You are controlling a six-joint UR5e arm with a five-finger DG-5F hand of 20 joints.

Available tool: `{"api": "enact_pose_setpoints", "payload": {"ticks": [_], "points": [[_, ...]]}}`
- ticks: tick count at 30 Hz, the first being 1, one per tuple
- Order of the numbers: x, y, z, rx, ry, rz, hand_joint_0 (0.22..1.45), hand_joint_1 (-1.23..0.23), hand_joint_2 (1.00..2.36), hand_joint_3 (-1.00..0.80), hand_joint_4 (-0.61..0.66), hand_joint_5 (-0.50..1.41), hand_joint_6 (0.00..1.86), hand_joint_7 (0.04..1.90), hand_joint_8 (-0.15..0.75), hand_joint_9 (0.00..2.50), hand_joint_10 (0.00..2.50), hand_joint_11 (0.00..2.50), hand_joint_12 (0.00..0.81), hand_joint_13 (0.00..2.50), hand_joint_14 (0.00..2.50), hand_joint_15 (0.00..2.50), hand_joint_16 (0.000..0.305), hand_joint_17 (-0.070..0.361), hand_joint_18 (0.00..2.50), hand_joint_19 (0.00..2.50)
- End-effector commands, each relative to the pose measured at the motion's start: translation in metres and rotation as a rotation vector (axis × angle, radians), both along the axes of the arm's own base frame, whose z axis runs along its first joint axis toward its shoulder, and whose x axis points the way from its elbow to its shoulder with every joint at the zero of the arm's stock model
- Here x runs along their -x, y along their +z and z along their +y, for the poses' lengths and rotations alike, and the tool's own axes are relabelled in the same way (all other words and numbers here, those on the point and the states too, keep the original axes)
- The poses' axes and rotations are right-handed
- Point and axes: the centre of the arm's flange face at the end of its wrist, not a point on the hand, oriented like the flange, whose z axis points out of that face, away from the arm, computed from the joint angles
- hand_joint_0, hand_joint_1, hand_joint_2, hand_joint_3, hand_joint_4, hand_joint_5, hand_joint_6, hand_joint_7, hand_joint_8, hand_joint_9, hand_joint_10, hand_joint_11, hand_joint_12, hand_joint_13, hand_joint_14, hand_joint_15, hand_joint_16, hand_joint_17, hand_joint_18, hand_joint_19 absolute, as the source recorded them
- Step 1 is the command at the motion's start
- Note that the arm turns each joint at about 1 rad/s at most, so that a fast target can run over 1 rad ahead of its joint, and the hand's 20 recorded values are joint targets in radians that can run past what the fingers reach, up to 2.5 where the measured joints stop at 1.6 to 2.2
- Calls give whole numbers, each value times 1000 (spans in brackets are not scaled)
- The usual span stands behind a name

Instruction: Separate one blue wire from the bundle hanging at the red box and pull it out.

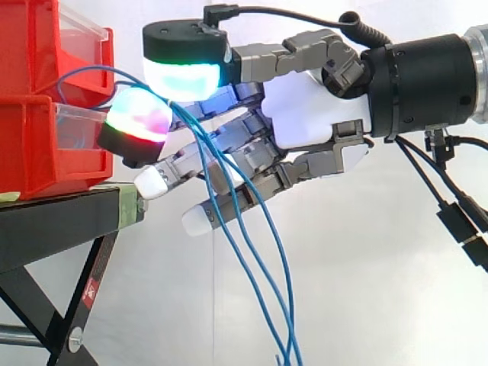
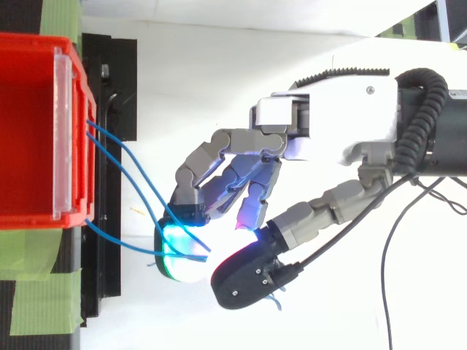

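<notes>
Three thin blue wires [image 1: 252, 259] leave the front of the red bins [image 1: 38, 145] and hang down in front of the white curtain. From above they run out from the bin's front lip [image 2: 80, 182] as the blue wires [image 2: 131, 164] toward my hand. My hand [image 1: 313, 114] reaches in from the right, curled, level with the bins. Its thumb pad [image 1: 183, 76] glows cyan-green and one finger pad [image 1: 137, 114] glows red-green. The wires pass between these two pads, which are pinched together. How many wires are pinched I cannot tell. The other fingers curl below, and the hanging wires cross over them.
The red bins are stacked on a black stand [image 1: 53, 221] with slanted legs at the left. Green tape [image 2: 36, 248] marks the stand's top. Clear plastic fronts [image 1: 80, 30] close the bins. The hand [image 2: 343, 124] fills the space right of the stand.
</notes>
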Motion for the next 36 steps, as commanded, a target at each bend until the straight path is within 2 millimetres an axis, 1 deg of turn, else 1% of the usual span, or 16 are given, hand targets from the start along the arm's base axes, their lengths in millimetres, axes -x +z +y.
{"api": "enact_pose_setpoints", "payload": {"ticks": [1, 6, 8, 13, 17, 18, 21, 25, 32, 36], "points": [[0, -1, 0, -55, -7, 4, 626, -696, 1018, -113, 169, -184, 872, 786, 362, 667, 14, 513, 532, 1288, 22, 681, 52, 117, 698, 271], [0, -1, 0, -59, -8, 4, 625, -694, 1018, -113, 164, -184, 872, 786, 362, 669, 12, 514, 535, 1245, 22, 666, 54, 121, 706, 292], [0, -1, 0, -59, -8, 4, 625, -694, 1018, -116, 162, -184, 872, 784, 360, 666, 12, 510, 553, 1186, 21, 622, 54, 122, 707, 287], [1, 0, 0, -59, -8, 5, 623, -693, 1017, -112, 169, -184, 873, 782, 352, 620, 11, 497, 566, 964, 17, 501, 57, 127, 700, 306], [1, -1, 1, -58, -6, 11, 620, -689, 1017, -111, 168, -184, 873, 776, 348, 589, 13, 492, 561, 879, 16, 462, 58, 130, 687, 308], [1, -1, 0, -60, -8, 11, 621, -690, 1017, -114, 167, -184, 873, 777, 349, 588, 11, 491, 565, 894, 14, 457, 58, 130, 686, 301], [1, -1, 0, -60, -8, 11, 621, -687, 1018, -114, 168, -185, 872, 789, 356, 610, 11, 489, 549, 1072, 15, 481, 58, 130, 680, 273], [1, -1, 0, -60, -8, 10, 623, -683, 1018, -126, 166, -187, 872, 791, 359, 624, 13, 461, 533, 1303, 19, 606, 57, 129, 674, 259], [1, -1, 0, -59, -5, 10, 624, -680, 1020, -131, 168, -189, 871, 795, 358, 646, 11, 460, 519, 1428, 21, 806, 57, 129, 693, 299], [1, -1, 0, -59, -5, 11, 625, -679, 1018, -136, 167, -189, 870, 798, 355, 656, 14, 465, 510, 1443, 24, 866, 58, 130, 705, 320]]}}
